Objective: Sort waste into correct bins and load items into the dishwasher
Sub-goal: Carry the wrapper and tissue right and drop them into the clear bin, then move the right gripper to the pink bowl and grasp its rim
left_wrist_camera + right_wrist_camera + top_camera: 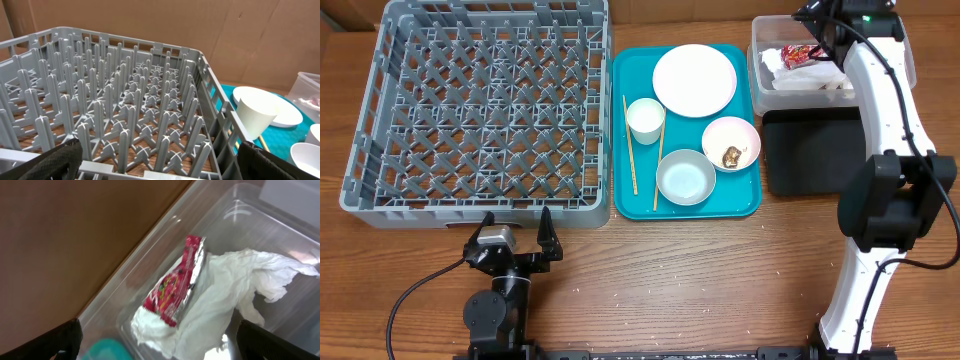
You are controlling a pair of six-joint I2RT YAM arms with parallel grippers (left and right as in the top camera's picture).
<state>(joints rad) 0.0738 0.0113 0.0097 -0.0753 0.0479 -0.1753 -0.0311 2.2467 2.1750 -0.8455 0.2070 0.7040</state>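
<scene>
The red snack wrapper [797, 54] and the crumpled white napkin [815, 78] lie inside the clear tub [758, 68] at the back right; both show in the right wrist view, wrapper [176, 282] on napkin [225, 310]. My right gripper [817, 22] hovers open and empty above the tub [165, 235]. The black tray [810, 150] sits in front of the tub. On the teal tray [632, 130] are the plate [694, 80], the cup [645, 120], an empty bowl [685, 177], a bowl [730, 143] holding a brown lump [731, 156], and two chopsticks [630, 145]. My left gripper [516, 232] is open by the grey rack [480, 110].
The left wrist view looks into the rack [130, 110], with the cup [256, 116] and plate [280, 107] to its right. Cardboard walls stand behind the table. My right arm's base [880, 230] stands in front of the black tray. Scattered white grains lie on the table's front [620, 295].
</scene>
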